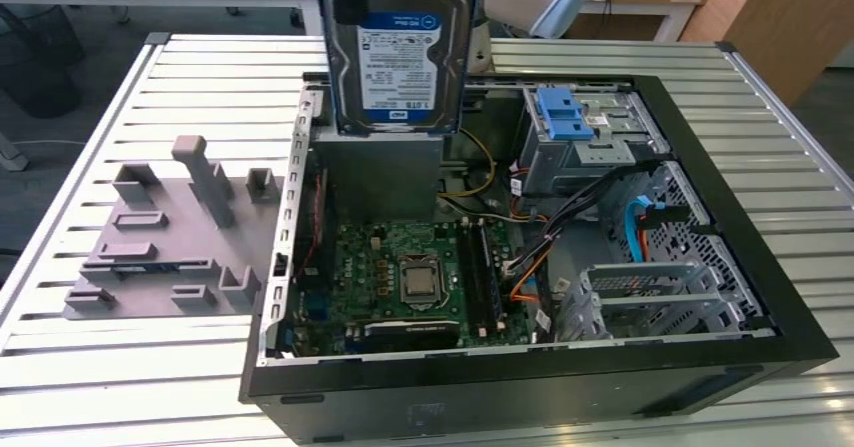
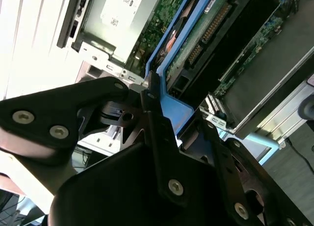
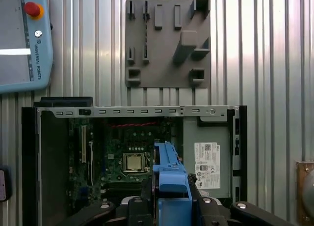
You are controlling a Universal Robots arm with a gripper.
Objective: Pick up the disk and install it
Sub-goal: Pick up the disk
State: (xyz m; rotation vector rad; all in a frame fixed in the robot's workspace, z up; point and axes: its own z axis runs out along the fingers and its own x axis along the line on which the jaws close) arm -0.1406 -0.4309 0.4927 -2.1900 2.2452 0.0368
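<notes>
Black hand (image 2: 176, 111) clamps the disk (image 1: 400, 52) by its blue frame, long axis vertical, above the open computer case (image 1: 534, 372).

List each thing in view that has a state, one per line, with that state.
computer case, on its side, cover off, insides exposed.
disk, held upright above the computer case, label facing the exterior view.
hand, shut on the disk's blue frame.
processor socket, bare, no cooler on it.
grey holder, flat on the table beside the computer case.
</notes>
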